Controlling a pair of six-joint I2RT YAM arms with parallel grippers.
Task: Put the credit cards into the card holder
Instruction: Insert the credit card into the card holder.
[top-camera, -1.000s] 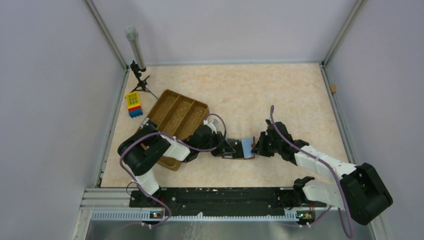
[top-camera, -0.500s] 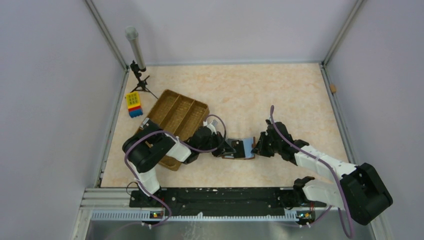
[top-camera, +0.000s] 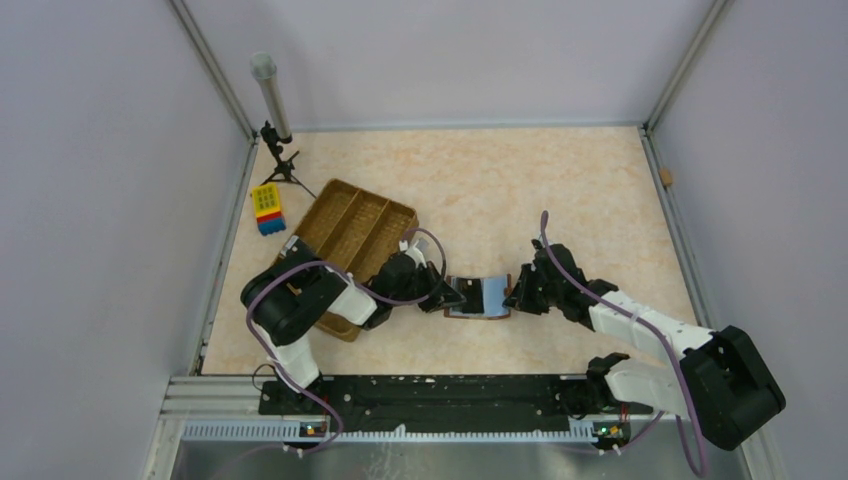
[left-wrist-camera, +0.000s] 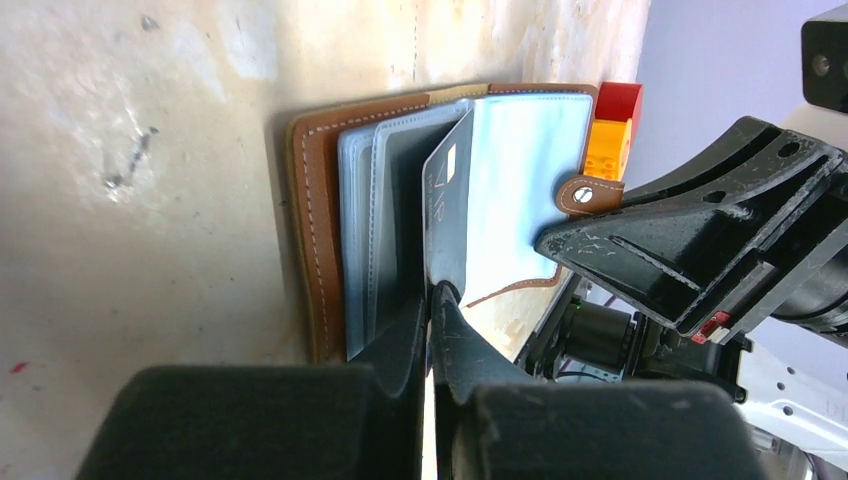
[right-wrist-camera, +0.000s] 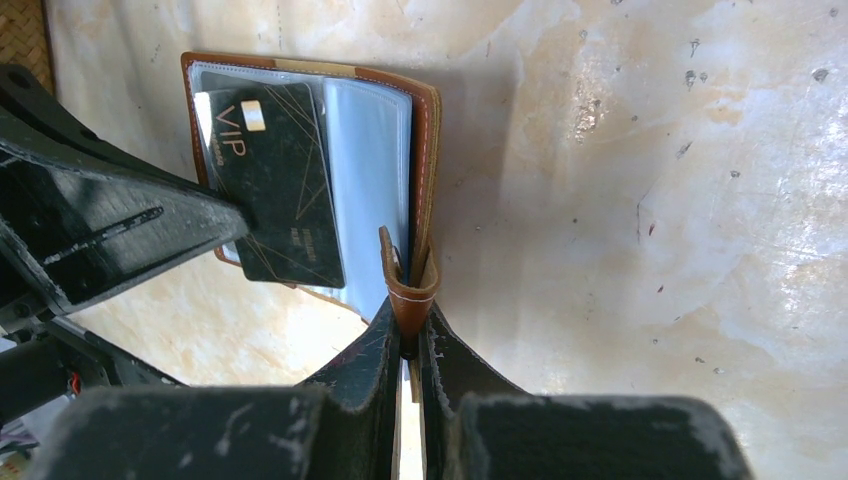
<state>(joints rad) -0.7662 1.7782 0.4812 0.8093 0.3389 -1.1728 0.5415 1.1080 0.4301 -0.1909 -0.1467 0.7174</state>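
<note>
You're mid-insertion. In the middle of the overhead view the card holder (top-camera: 478, 298) lies open. Your right gripper (right-wrist-camera: 408, 335) is clamped on its strap, pinning it. Your left gripper (left-wrist-camera: 432, 300) is closed on one dark credit card (left-wrist-camera: 447, 215), whose far end sits among the clear sleeves, seemingly not yet seated. Left to do: push it home and release. No other loose cards show.

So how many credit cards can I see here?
1: a dark card pinched in the left gripper, over the open card holder. Others may be hidden inside its clear sleeves.
</note>
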